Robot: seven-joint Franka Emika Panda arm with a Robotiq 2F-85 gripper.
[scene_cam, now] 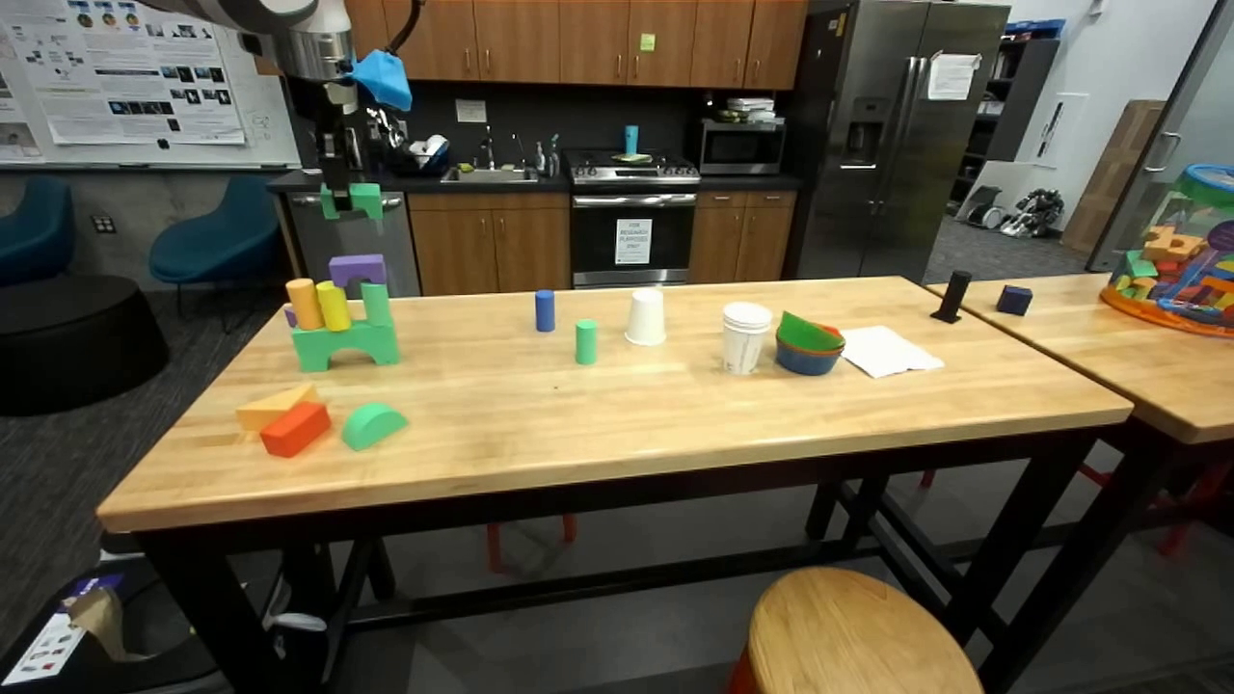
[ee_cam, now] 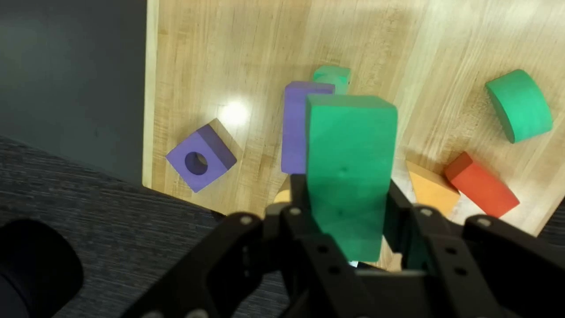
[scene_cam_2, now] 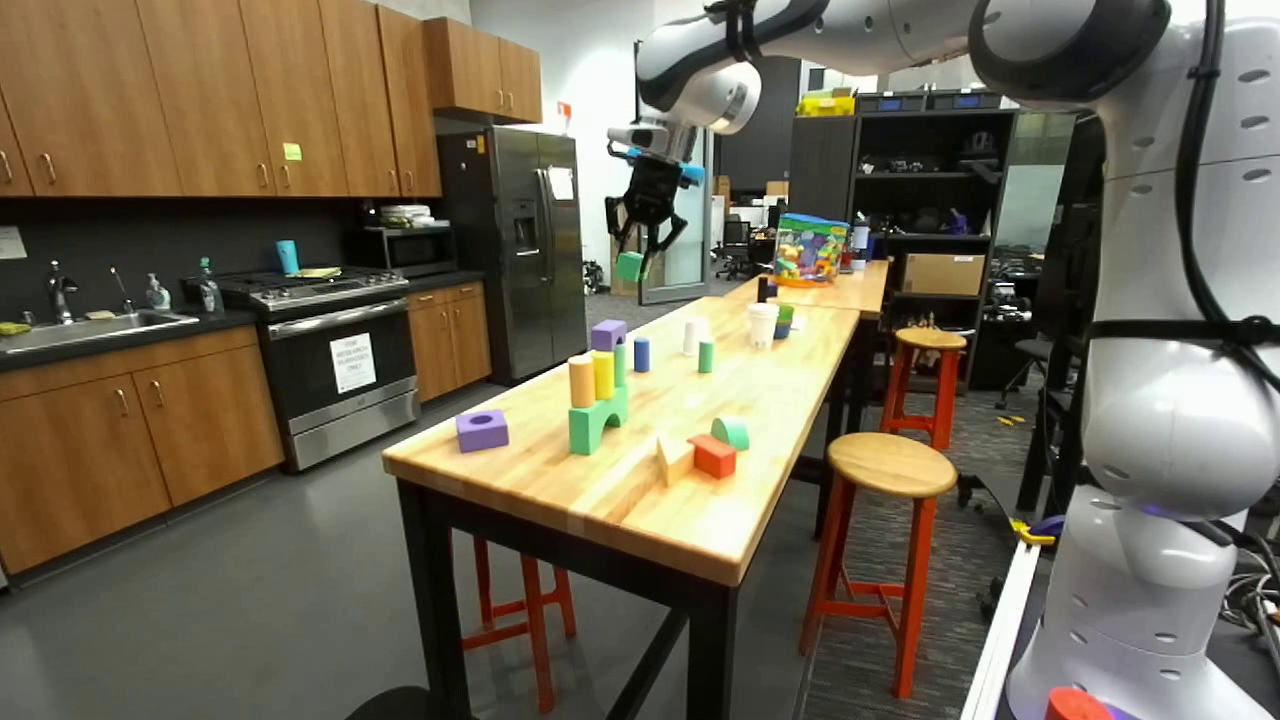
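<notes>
Green block (ee_cam: 352, 168) nearest us; our gripper (ee_cam: 346, 190), parted only block-wide, pinches its sides above purple-topped block stack (scene_cam: 335, 308).

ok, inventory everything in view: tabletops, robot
held block: 1, green, aloft
arch: 1, green, table
upright: 1, green, on arch
bridge: 1, purple, on upright
cylinders: 4, orange/yellow on arch, blue/green loose
holed block: 1, purple, near arch
brick: 1, red, table
wedge: 1, orange, by brick
semicircle: 1, green, by brick
upturned cup: 1, white, midtable
bowls: 3, green/red/blue, nested
cup stack: 1, white, by bowls
sheet: 1, white, by bowls
stand: 1, black, table end
cuboid: 1, navy, second table
tub: 1, mixed, second table
arm: 1, white, overhead
hand: 1, black, gripping held block
</notes>
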